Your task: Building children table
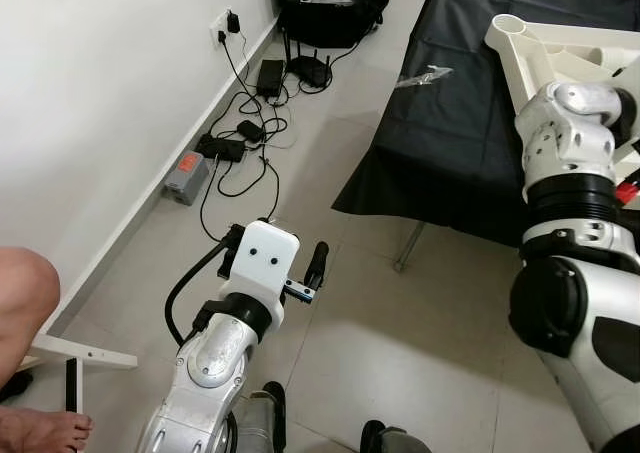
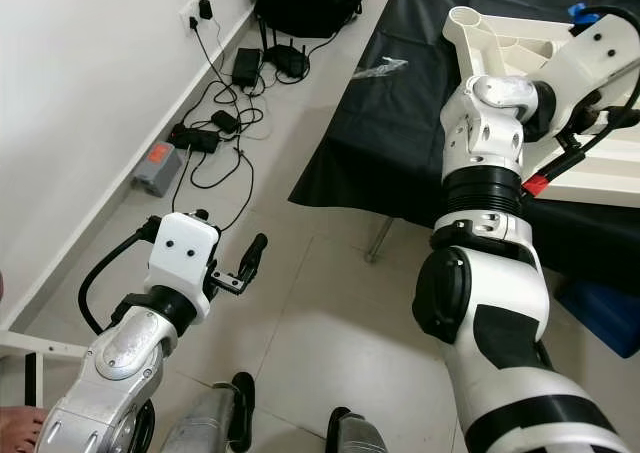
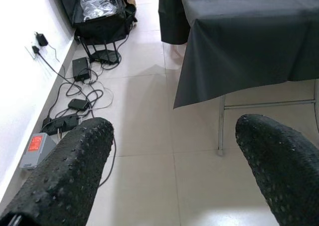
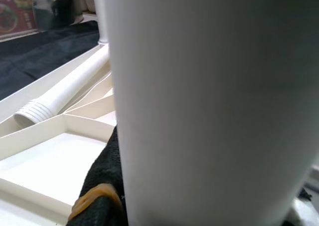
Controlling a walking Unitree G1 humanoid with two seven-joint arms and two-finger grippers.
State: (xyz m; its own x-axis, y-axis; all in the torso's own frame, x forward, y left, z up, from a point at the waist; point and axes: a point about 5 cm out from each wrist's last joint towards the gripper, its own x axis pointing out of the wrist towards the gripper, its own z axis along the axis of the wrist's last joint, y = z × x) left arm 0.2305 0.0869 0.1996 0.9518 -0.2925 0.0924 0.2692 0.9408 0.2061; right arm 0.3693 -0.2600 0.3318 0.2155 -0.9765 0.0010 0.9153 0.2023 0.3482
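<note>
The white children's tabletop (image 2: pixel 560 48) lies underside-up on the black-draped table (image 2: pixel 400 123), ribs and corner socket exposed so legs can go in, and one threaded leg (image 4: pixel 65 99) lies loose among the ribs. I've got my right gripper (image 4: pixel 107 201) up against a second white leg (image 4: pixel 209 101), and I reckon it's clamped on it, though I can't tell for sure. My left gripper (image 3: pixel 172 166) hangs over the floor tiles (image 1: pixel 400 343), fingers spread apart, free to steady the top

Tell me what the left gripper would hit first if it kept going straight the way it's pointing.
Probably the tiled floor: the open left gripper aims low across bare tiles, between the cables and the table leg. Depth is unclear.
</note>
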